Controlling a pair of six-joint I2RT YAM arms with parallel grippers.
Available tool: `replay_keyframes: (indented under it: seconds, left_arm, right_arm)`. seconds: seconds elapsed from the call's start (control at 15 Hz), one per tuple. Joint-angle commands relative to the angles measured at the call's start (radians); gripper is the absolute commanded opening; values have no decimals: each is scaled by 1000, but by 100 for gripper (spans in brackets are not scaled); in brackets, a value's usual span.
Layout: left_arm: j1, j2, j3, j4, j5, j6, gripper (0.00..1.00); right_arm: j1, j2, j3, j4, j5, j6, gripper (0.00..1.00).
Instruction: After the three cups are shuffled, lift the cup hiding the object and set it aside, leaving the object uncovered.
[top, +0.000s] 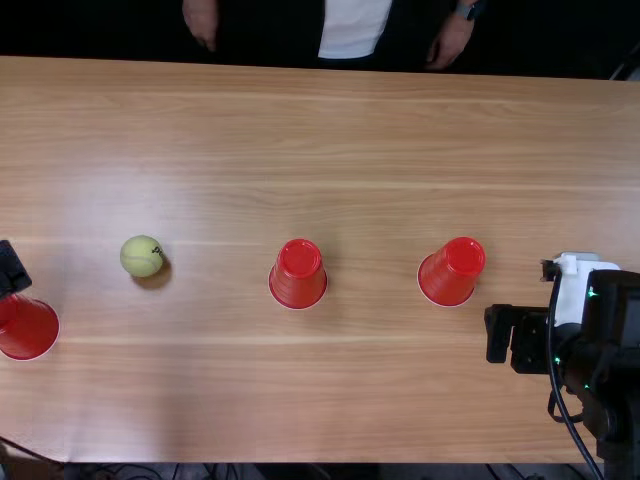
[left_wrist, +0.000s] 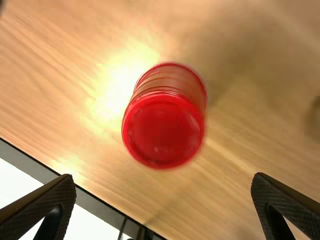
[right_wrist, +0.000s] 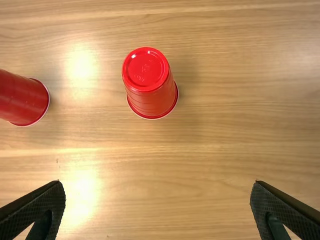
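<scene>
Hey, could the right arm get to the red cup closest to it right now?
Probably yes. The right hand is open and faces the upside-down red plastic cup, with only bare light wooden table between them.

I've got three plain red plastic cups (top: 298, 273), one yellow-green fuzzy tennis ball (top: 142, 256) toward nine o'clock, on a streaky light-brown wood-grain table (top: 400, 130).

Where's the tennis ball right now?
In the top view the tennis ball lies uncovered on the left, between the left-edge cup and the middle cup.

Red left cup (top: 25, 327), middle cup (top: 298, 273), right cup (top: 452, 270) inverted; yellow ball (top: 142, 256) uncovered.
</scene>
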Motion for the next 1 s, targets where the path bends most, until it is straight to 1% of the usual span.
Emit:
replay_keyframes:
  seconds: [0.0,0.07,0.2,0.33,0.47,0.6,0.67,0.93]
  left_arm:
    - [-77,-103,28,-10,14,-7,100]
    - [-146,-166,28,-10,19,-9,100]
    - [-295,-278,15,-10,19,-7,100]
    - [-378,-384,-49,4,21,-5,100]
    - [-453,-413,-100,3,21,-7,100]
    - [-487,-468,-147,-7,21,-7,100]
    - [-493,-488,-169,-7,21,-7,100]
    - [-495,-531,-215,-10,19,-7,100]
  right_arm:
    - [4,-10,29,-2,-2,-5,100]
    - [4,-10,27,0,-3,-5,100]
    - [7,-10,22,0,-3,-5,100]
    - [7,-10,16,1,-3,-5,100]
    - [8,-17,-4,3,-3,-5,100]
    - [10,-22,-31,3,-3,-5,100]
    - [10,-22,-45,5,-3,-7,100]
    - [39,-45,-60,11,-3,-5,100]
